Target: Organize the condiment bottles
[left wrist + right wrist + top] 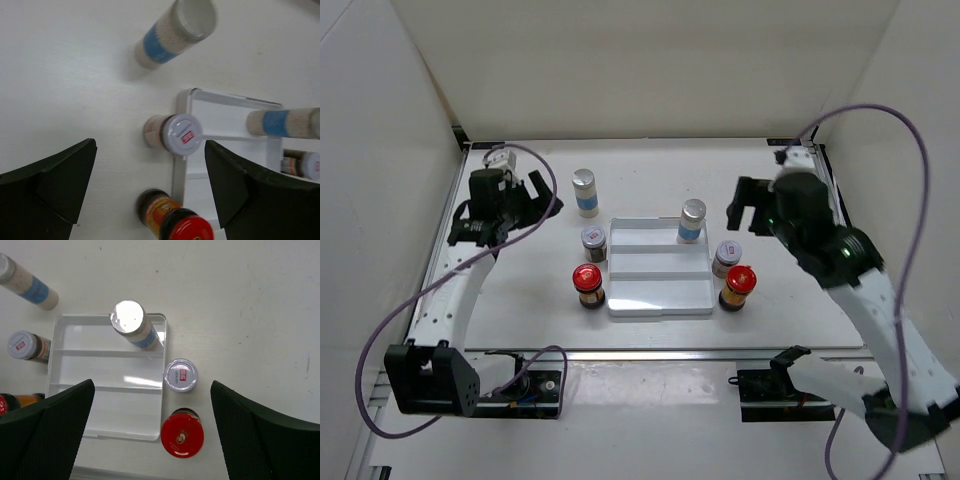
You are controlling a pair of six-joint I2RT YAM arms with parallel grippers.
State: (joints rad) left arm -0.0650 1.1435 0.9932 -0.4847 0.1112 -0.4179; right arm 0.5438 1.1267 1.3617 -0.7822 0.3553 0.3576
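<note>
Silver-capped blue-labelled bottle (692, 220) upright at upper-right corner of white stepped tray (655, 292); I see left gripper (150, 145), right gripper (152, 385) spread wide, empty.

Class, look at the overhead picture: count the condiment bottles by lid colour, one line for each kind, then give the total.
Silver-capped bottles: 2
Grey-lidded jars: 2
Red-lidded jars: 2
Total: 6

In the tray (660, 295), one bottle (692, 222) stands in the far-right corner.
</note>
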